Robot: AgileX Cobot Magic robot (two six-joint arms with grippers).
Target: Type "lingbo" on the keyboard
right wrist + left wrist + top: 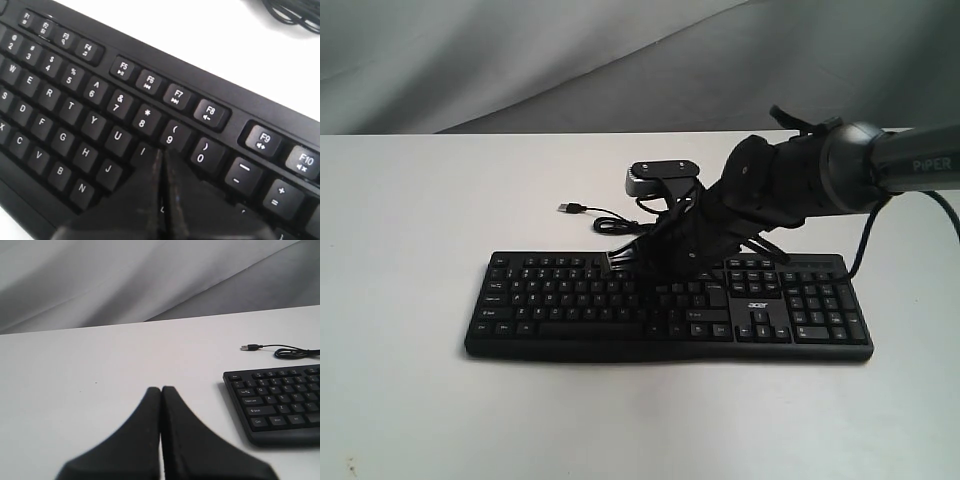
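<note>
The black keyboard (570, 300) lies across the middle of the white table (410, 230), with its number pad and white logo on the right. My right gripper (618, 262) is shut and points down at the letter keys. In the right wrist view its tips (162, 150) sit just under the 9 key, beside the I key (142, 151), on the keyboard (60, 100). I cannot tell whether they touch a key. My left gripper (161, 388) is shut on nothing, over bare table off the keyboard's (280, 405) left end. It does not show in the exterior view.
The keyboard's thin black cable (615, 225) coils behind it and ends in a loose USB plug (570, 208) on the table; the plug (245, 347) also shows in the left wrist view. Grey cloth hangs behind the table.
</note>
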